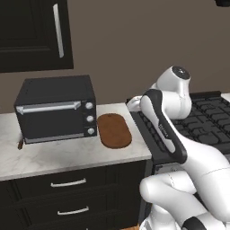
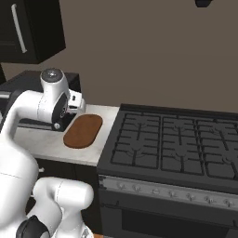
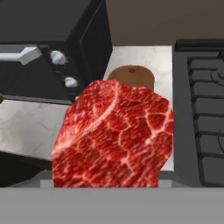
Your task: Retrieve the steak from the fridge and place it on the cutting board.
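The steak [image 3: 114, 138], a marbled red slab, hangs close in front of the hand camera and hides the fingertips. My gripper [image 2: 77, 107] is shut on it and hovers above the counter's edge, between the toaster oven and the stove. The reddish-brown oval cutting board [image 1: 114, 130] [image 2: 83, 131] lies on the counter just beyond and below the steak; its far end [image 3: 132, 76] peeks out above the meat. The fridge is out of view.
A black toaster oven [image 1: 56, 108] [image 3: 43, 48] stands left of the board on the marble counter [image 1: 67, 155]. The black gas stove [image 2: 172, 144] [image 3: 201, 109] borders the board on the right. Dark cabinets [image 1: 36, 33] hang above, with drawers [image 1: 67, 183] below.
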Available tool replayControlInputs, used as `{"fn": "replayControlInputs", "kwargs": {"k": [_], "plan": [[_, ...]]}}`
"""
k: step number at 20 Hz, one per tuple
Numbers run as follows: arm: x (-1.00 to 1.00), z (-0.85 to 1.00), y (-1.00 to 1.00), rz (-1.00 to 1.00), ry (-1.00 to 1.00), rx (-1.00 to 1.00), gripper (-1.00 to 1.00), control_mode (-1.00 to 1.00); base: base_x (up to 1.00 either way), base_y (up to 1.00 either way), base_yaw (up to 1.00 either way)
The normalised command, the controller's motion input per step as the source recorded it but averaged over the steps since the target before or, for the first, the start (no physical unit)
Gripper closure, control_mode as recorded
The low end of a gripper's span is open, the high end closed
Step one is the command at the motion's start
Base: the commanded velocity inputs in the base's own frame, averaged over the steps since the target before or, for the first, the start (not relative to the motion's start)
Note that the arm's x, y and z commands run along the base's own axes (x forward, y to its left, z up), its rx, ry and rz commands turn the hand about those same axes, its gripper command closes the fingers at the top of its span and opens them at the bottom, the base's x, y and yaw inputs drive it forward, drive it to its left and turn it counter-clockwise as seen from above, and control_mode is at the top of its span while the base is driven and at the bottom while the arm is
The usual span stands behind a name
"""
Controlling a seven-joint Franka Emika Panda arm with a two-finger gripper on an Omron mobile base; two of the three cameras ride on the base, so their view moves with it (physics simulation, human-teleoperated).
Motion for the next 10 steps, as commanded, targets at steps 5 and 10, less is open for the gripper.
{"fn": "replayControlInputs", "kwargs": {"k": [5,10], "plan": [[0.16,-0.32,0.11,0.0,0.06,0.0,1.0,-1.0,0.0,0.0,0.0],[0.18,-0.33,0.08,0.0,0.05,0.0,1.0,-1.0,0.0,0.0,0.0]]}}
